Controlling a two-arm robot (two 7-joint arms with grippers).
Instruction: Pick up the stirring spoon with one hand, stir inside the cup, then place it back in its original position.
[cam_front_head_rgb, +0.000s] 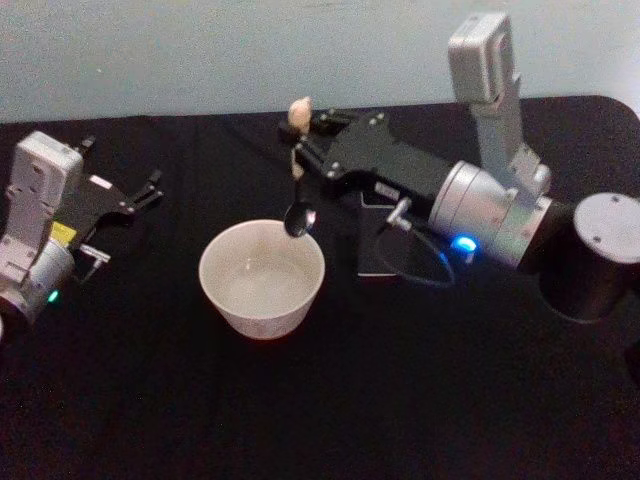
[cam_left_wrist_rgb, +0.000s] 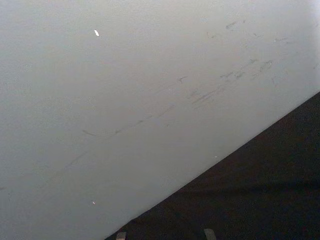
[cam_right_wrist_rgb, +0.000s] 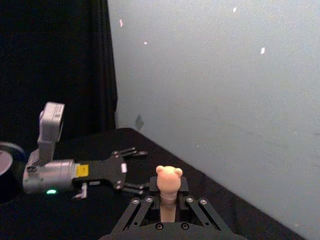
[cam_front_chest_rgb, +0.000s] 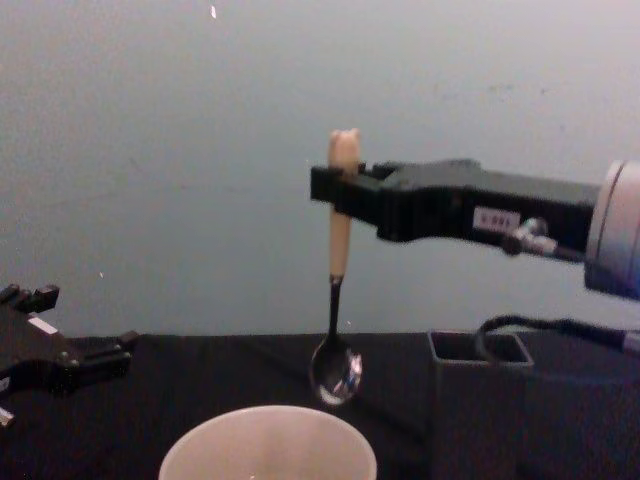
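Note:
The stirring spoon (cam_front_chest_rgb: 336, 376) hangs upright in the air with its bear-head top up and its small bowl down. My right gripper (cam_front_chest_rgb: 337, 190) is shut on the pale handle just below the bear head (cam_right_wrist_rgb: 168, 175). In the chest view the spoon's bowl is a little above the rim of the cup (cam_front_chest_rgb: 268, 445). In the head view the spoon (cam_front_head_rgb: 300, 218) is over the far right edge of the cream cup (cam_front_head_rgb: 262, 300). My left gripper (cam_front_head_rgb: 152, 188) rests open on the table at the far left, well away from the cup.
A dark square holder (cam_front_chest_rgb: 478, 405) stands just right of the cup, under my right arm, with a black cable looping over it. A pale wall runs behind the black table (cam_front_head_rgb: 300, 420). The left wrist view looks at the wall and the table's edge.

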